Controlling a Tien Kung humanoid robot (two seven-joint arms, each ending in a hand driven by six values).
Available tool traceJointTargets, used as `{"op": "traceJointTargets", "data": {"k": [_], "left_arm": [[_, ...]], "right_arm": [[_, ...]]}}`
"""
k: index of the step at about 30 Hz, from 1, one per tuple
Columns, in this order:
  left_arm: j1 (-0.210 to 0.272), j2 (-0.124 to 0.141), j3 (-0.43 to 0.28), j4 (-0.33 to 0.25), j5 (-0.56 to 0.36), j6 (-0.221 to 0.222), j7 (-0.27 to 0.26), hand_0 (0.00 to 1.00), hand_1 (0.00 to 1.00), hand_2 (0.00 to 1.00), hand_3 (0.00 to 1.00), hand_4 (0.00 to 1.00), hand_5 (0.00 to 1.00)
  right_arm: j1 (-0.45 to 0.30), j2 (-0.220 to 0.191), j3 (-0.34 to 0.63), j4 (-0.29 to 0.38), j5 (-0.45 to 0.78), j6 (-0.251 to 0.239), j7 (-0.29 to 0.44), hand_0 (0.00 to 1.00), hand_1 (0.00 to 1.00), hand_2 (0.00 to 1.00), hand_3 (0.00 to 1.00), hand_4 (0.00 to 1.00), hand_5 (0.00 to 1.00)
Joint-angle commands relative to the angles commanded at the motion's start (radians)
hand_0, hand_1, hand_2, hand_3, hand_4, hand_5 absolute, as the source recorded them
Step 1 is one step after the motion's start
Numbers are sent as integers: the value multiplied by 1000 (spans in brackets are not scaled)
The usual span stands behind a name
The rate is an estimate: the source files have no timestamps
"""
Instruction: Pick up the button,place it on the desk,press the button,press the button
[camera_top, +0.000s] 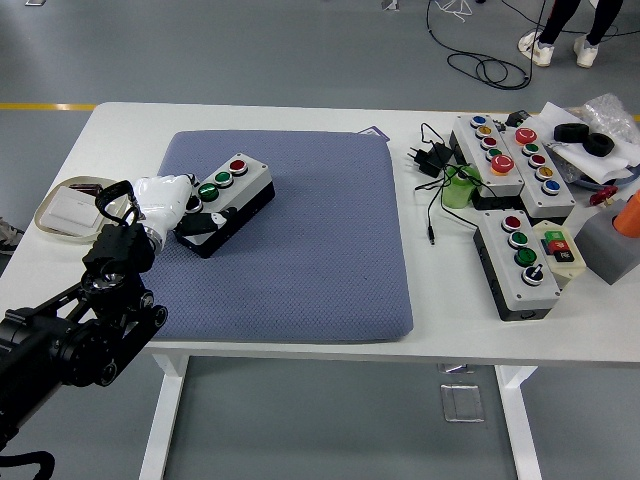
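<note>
A grey-topped button box (229, 192) with a black base, carrying a red button, two green buttons and a black knob, lies on the blue-grey mat (300, 240) near its left edge. My left hand (172, 199), white with black fingertips, sits at the box's near-left end, with its fingers closed around that end. My left arm (80, 320) comes in from the lower left. My right arm is out of view.
A beige tray (65, 208) lies at the table's left edge. At the right stand three more button boxes (522, 262) (488, 154) (540, 160), a black charger with cables (428, 158), a green object (457, 191), tape rolls (585, 137) and an orange object (630, 215).
</note>
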Motion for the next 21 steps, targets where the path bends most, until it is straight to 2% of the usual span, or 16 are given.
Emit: {"op": "traceJointTargets", "data": {"k": [7, 9, 14, 21], "left_arm": [[-6, 21, 31, -11, 0, 44, -74, 53, 2, 2, 142, 361, 2], [-11, 30, 46, -10, 0, 62, -118, 53, 2, 2, 142, 361, 2], [-13, 39, 63, -1, 0, 71, -176, 55, 2, 2, 131, 377, 2], [-27, 61, 104, 6, 0, 153, -325, 53, 2, 2, 129, 392, 2]], "right_arm": [[1, 0, 3, 0, -2, 0, 0, 661, 637, 659, 576, 360, 228], [2, 0, 4, 0, -3, 0, 0, 661, 637, 659, 576, 360, 228], [1, 1, 4, 0, -3, -1, 0, 662, 638, 660, 575, 359, 230], [1, 2, 5, 0, -3, -1, 0, 663, 639, 660, 575, 359, 231]]}}
